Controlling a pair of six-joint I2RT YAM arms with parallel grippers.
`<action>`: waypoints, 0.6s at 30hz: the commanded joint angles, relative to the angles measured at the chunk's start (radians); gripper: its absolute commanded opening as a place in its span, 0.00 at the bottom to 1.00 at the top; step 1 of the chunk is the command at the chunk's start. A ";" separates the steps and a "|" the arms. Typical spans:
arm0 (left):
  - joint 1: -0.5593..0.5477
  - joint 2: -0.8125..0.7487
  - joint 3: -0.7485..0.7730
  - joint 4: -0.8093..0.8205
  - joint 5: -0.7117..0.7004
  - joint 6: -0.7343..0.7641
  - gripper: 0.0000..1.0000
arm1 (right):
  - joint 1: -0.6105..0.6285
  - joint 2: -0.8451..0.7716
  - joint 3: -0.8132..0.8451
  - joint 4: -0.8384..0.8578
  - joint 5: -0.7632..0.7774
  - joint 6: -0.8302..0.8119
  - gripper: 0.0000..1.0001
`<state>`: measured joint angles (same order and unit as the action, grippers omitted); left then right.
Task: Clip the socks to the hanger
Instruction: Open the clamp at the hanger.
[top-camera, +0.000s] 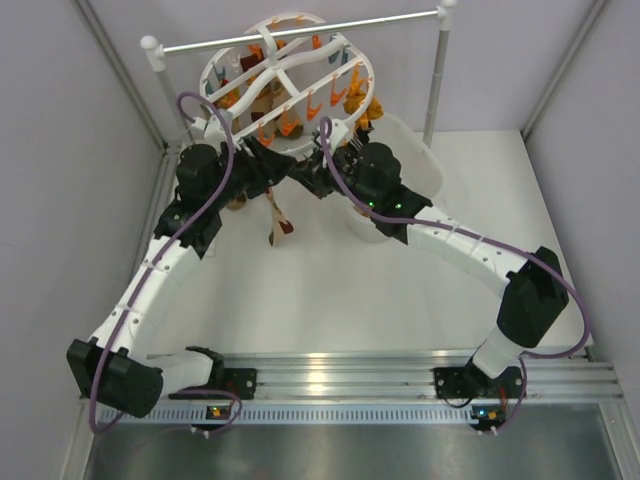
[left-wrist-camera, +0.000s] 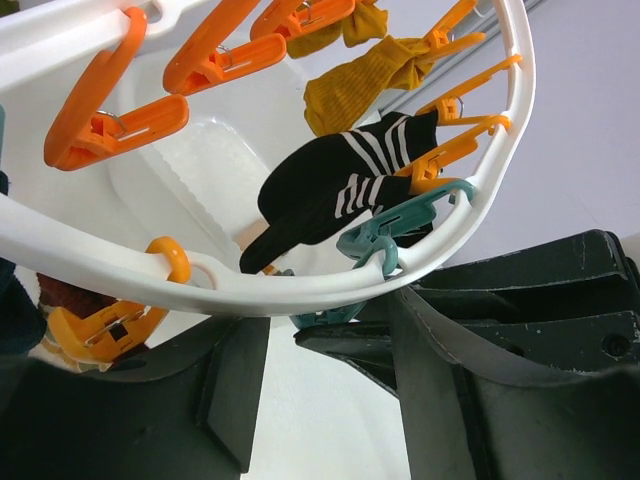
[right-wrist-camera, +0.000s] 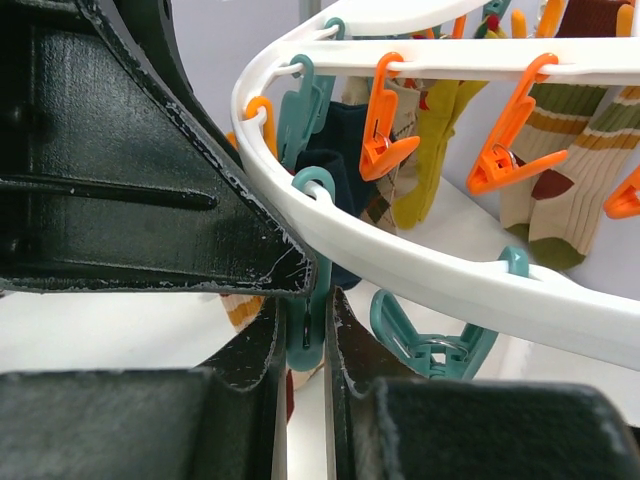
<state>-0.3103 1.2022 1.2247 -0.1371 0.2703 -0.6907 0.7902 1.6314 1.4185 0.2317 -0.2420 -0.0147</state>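
The white oval hanger (top-camera: 283, 88) hangs from the rail with several socks on its orange and teal clips. My right gripper (top-camera: 318, 165) is under its near rim (right-wrist-camera: 430, 280), shut on the handles of a teal clip (right-wrist-camera: 312, 335). A tan patterned sock (top-camera: 275, 215) dangles below that spot; whether the clip grips it is hidden. It shows partly behind my right fingers (right-wrist-camera: 240, 310). My left gripper (top-camera: 262, 160) is open and empty just left of the clip, under the rim (left-wrist-camera: 250, 295). A black striped sock (left-wrist-camera: 330, 190) and a mustard sock (left-wrist-camera: 370, 75) hang clipped.
The silver rail (top-camera: 300, 32) on white posts carries the hanger. A white tub (top-camera: 415, 160) stands under the hanger's right side, behind my right arm. Mustard (right-wrist-camera: 435, 140), navy (right-wrist-camera: 335, 150) and tan striped (right-wrist-camera: 560, 170) socks hang from clips beyond the rim.
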 joint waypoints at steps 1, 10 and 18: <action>0.000 0.023 0.032 0.067 -0.048 -0.009 0.55 | 0.040 -0.007 0.014 0.051 -0.016 -0.022 0.00; 0.002 0.031 0.032 0.085 -0.092 -0.013 0.45 | 0.052 -0.004 0.020 0.049 -0.014 -0.025 0.00; 0.010 0.030 0.025 0.076 -0.097 -0.024 0.12 | 0.050 -0.015 0.017 -0.014 -0.013 -0.025 0.24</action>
<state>-0.3161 1.2198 1.2247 -0.1356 0.2462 -0.7063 0.8005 1.6318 1.4185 0.2119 -0.2073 -0.0261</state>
